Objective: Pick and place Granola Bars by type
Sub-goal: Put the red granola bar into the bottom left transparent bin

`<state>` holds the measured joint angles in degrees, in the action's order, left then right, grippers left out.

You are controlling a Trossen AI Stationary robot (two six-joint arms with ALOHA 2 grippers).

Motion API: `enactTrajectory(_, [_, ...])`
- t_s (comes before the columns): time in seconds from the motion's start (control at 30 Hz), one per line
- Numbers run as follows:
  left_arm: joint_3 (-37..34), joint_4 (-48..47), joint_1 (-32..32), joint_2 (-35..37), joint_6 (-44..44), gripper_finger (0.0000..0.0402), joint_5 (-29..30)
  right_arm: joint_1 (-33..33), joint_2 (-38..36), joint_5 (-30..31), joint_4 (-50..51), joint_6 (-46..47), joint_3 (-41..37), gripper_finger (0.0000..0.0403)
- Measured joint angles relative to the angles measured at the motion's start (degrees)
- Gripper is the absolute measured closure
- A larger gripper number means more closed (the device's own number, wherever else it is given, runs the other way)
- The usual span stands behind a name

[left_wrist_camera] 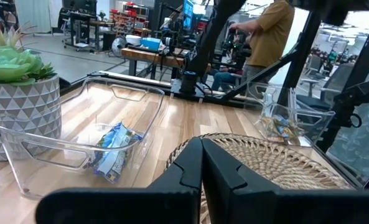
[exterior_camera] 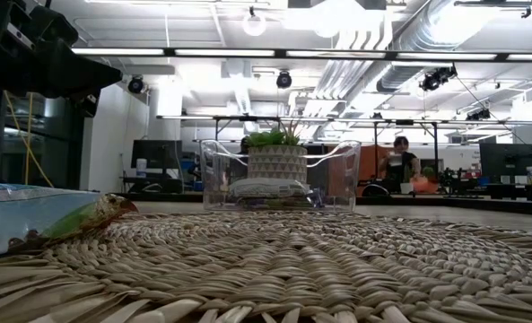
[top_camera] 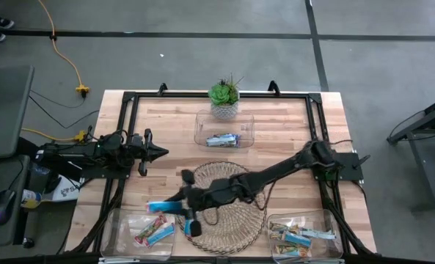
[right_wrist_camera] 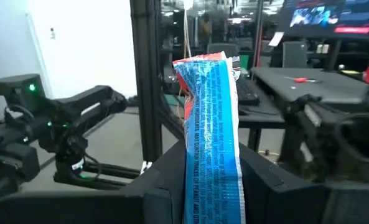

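Right pincer (top_camera: 179, 207) is gripping a blue granola bar (top_camera: 162, 207), long axis pointing 9 o'clock, hovering just above the front-left bin (top_camera: 114, 236); left pincer (top_camera: 161, 152) is sitting closed.

The blue bar (right_wrist_camera: 212, 137) clamped in the right claw (right_wrist_camera: 212, 186) carries lines of small dark print along its wrapper — too blurred to read with certainty. A white label at the table's left edge (top_camera: 64, 189) shows dark letters, not legible either.
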<state>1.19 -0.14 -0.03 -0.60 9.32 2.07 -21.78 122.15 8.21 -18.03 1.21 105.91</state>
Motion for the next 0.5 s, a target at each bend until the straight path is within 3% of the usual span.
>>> enactTrajectory(0.33, [0.0,0.0,0.0,0.0,0.0,0.0401,0.0,0.0,18.1,-5.7,1.6,5.9,19.4,0.0309])
enactTrajectory(0.5, [0.0,0.0,0.0,0.0,0.0,0.0401,0.0,0.0,23.0,-7.5,2.4,8.9,24.3,0.0309])
